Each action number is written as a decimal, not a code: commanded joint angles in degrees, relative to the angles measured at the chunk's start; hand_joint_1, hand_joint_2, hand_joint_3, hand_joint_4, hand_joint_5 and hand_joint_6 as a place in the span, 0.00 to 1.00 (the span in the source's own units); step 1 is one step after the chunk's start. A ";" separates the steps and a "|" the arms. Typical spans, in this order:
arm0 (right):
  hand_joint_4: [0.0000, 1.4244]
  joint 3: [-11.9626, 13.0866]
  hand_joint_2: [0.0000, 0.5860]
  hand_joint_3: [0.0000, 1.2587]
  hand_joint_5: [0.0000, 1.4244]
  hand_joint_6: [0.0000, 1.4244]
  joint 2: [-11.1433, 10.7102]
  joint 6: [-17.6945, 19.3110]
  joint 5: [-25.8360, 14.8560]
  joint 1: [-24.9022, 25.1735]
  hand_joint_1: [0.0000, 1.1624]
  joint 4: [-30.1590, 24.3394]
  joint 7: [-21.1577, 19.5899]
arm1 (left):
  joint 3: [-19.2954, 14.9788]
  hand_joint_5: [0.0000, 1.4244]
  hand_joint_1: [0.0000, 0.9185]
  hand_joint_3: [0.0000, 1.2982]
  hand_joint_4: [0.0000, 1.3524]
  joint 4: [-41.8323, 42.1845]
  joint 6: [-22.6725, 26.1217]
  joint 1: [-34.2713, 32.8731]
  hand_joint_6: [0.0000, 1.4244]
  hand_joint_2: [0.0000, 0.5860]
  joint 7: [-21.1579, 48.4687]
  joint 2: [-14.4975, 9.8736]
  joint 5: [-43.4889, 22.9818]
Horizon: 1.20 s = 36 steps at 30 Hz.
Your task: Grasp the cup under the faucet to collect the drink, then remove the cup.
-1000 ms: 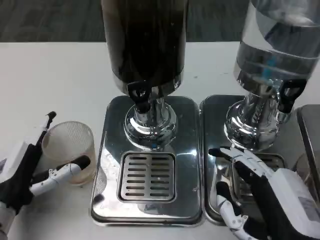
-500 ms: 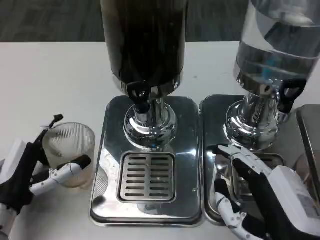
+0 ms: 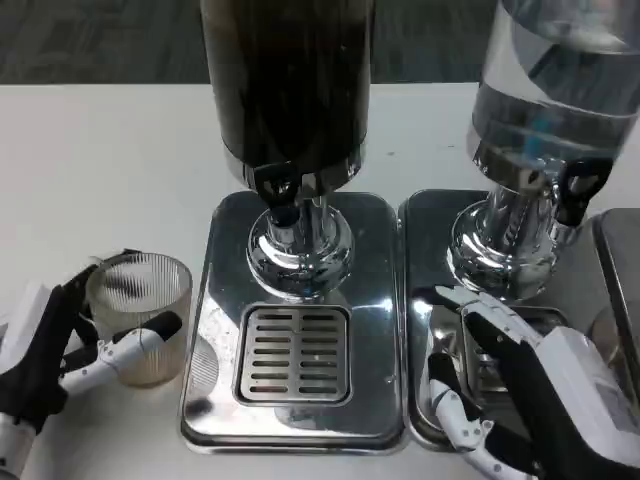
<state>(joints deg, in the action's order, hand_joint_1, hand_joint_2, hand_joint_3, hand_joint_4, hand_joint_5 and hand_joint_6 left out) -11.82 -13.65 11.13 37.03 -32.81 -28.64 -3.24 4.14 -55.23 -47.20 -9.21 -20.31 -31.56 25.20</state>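
A clear ribbed plastic cup (image 3: 141, 315) stands on the white table, left of the dark drink dispenser (image 3: 288, 90). My left hand (image 3: 60, 345) grips the cup, with a finger behind it and the thumb across its front. The dispenser's black faucet (image 3: 277, 190) hangs over a slotted drip grate (image 3: 293, 353), and the cup sits left of that grate. My right hand (image 3: 530, 385) hovers with fingers spread over the tray of the clear dispenser (image 3: 548, 90), holding nothing.
Both dispensers stand on shiny steel drip trays (image 3: 222, 330), side by side. A second black tap (image 3: 580, 185) sticks out of the clear dispenser. Another steel tray edge (image 3: 620, 270) shows at far right. Bare white table lies to the far left.
My left hand's fingers have curled closer round the cup, and hand and cup sit slightly lower in the picture. The right hand has shifted slightly.
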 commanded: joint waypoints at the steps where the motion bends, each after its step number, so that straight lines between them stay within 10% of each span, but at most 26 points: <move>1: 0.12 0.52 0.93 0.19 0.09 0.12 0.05 -0.24 -0.75 -0.08 0.43 -0.16 0.27 | -0.14 0.54 0.20 0.26 0.35 -0.80 -1.94 -0.60 0.62 0.37 -0.90 0.41 -0.78; 36: 0.14 1.45 0.93 0.18 0.09 0.11 0.35 0.26 -2.21 -1.43 0.43 -0.53 -0.25 | -4.07 0.55 0.20 0.33 0.39 7.69 -7.13 2.06 0.67 0.37 0.87 1.89 -5.56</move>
<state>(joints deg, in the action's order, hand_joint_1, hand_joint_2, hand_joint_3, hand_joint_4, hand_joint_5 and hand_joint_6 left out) -10.80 -13.60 11.13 35.49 -33.81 -28.65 -3.13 0.74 -48.35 -52.92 -6.76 -19.88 -30.29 20.78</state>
